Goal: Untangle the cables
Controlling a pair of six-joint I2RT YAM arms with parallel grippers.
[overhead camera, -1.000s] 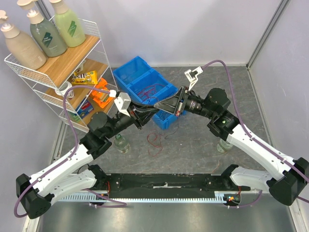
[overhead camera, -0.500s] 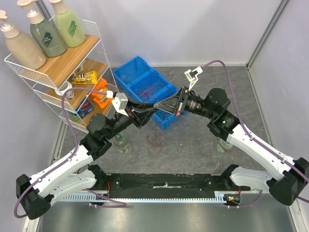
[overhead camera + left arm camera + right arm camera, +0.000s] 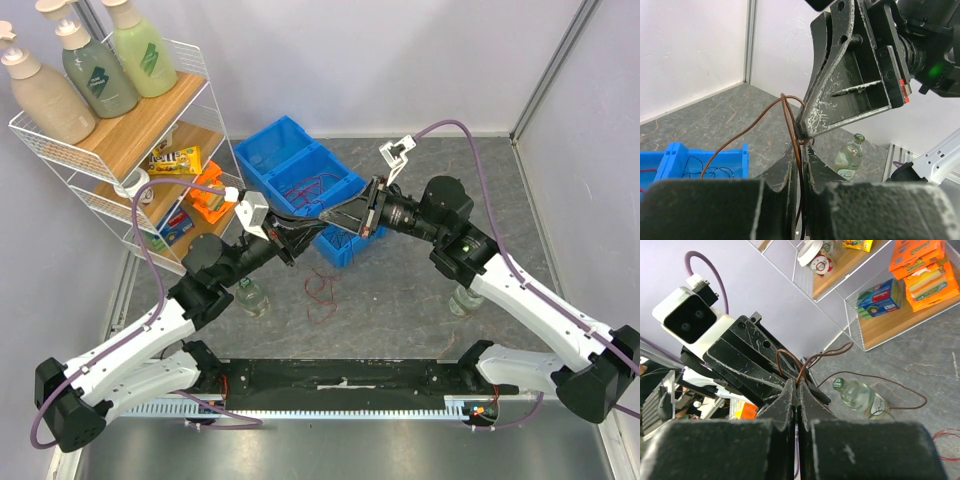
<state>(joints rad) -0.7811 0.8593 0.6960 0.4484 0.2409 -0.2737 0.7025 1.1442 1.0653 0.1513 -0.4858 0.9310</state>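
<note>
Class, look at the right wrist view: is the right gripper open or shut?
Shut: the right gripper has its fingers pressed together, pinching the brown wire.

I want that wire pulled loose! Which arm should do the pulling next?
Probably the left. The right end effector is shut on the cables and can act as the anchor. The left end effector has the same strand running through it, so it could draw the strand away.
</note>
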